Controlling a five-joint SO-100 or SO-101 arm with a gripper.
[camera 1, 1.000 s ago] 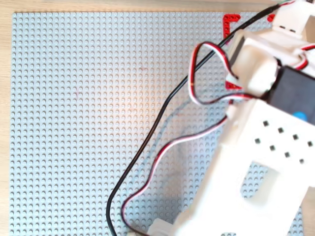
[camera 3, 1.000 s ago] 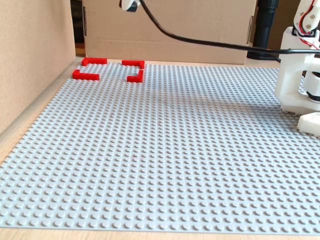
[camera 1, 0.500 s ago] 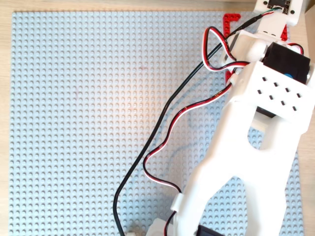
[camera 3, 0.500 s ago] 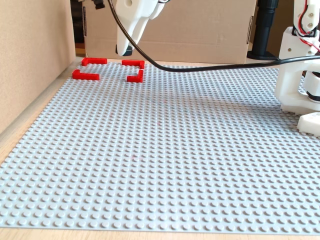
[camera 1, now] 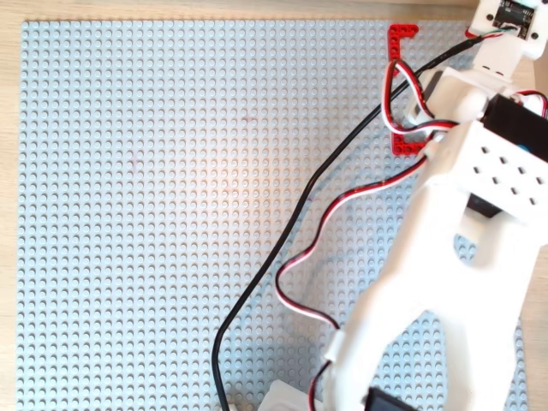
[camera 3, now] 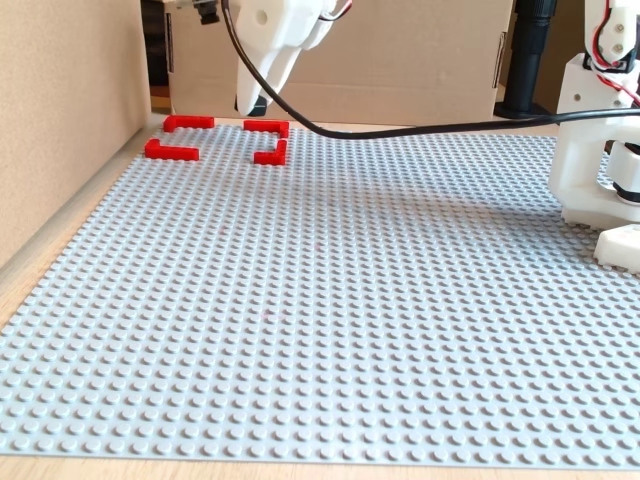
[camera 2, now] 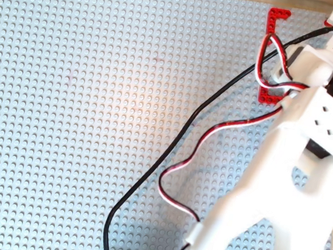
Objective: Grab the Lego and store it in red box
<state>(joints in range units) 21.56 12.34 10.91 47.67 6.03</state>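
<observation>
In the fixed view my gripper [camera 3: 256,102] hangs at the far left, just above the red box [camera 3: 268,127], over its back edge. The box is four red L-shaped corner pieces set out in a square. The fingers are close together, and a small dark piece, the Lego [camera 3: 257,104], shows at their tip. In both overhead views the white arm [camera 1: 445,257] [camera 2: 284,182] covers most of the red box [camera 1: 402,32] [camera 2: 279,15]. Only two of its corners show there, and the gripper tip and the Lego are hidden.
A grey studded baseplate [camera 3: 350,300] covers the table. A black cable [camera 1: 282,248] and red-white wires [camera 1: 300,291] drape over its right half. The arm's base [camera 3: 600,150] stands at the right in the fixed view. Cardboard walls [camera 3: 60,100] stand at the left and back.
</observation>
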